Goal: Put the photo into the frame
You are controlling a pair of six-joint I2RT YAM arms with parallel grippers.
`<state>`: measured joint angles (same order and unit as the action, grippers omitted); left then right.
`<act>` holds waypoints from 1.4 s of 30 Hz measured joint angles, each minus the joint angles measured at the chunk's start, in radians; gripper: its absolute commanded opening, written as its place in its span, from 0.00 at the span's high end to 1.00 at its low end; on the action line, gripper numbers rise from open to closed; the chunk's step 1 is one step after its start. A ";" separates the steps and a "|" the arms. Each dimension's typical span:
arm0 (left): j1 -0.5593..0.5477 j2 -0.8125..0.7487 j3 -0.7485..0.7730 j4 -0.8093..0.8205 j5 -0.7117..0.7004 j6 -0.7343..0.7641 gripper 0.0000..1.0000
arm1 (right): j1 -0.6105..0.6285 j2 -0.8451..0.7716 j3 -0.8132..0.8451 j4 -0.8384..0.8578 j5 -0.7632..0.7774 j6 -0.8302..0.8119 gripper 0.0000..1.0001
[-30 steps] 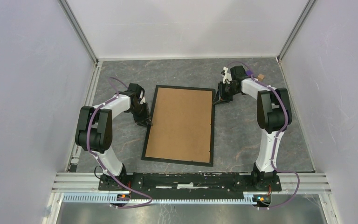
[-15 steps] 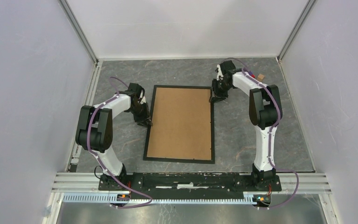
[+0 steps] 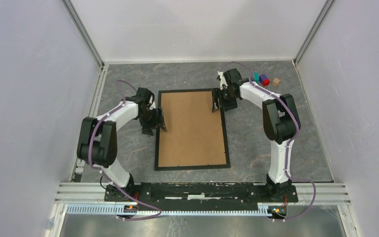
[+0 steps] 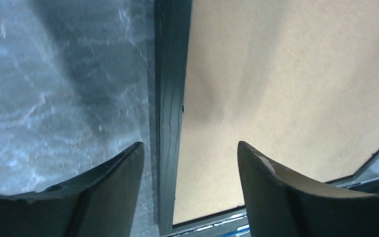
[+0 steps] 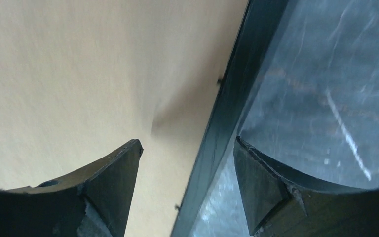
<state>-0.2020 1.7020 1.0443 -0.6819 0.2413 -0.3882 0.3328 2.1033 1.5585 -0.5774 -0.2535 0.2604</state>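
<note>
straddling rails of the frame (image 3: 192, 168), left hand (image 3: 157, 124) and right hand (image 3: 218, 104) stood spread; likely step was gripping it, next requiring even closure.

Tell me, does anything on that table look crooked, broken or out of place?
Nothing looks broken or spilled. The frame lies flat and fairly square, its brown backing board facing up. The only oddity: small coloured blocks loose near the far right corner.
</note>
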 measured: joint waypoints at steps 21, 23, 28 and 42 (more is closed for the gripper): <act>-0.638 -0.616 -0.394 -0.010 -0.067 -0.918 0.00 | 0.005 0.098 0.286 0.268 -0.100 -0.330 0.21; -0.699 -0.602 -0.433 0.043 -0.081 -1.017 0.02 | 0.005 0.148 0.321 0.289 -0.137 -0.315 0.23; -0.789 -0.547 -0.476 0.124 -0.150 -1.172 0.08 | 0.005 0.265 0.385 0.311 -0.193 -0.287 0.25; -0.785 -0.423 -0.479 0.236 -0.194 -1.246 0.10 | -0.009 0.279 0.299 0.360 -0.236 -0.283 0.29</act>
<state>-0.9871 1.2793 0.5655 -0.4461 0.0475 -1.6341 0.3241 2.3825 1.8580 -0.2173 -0.4896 -0.0227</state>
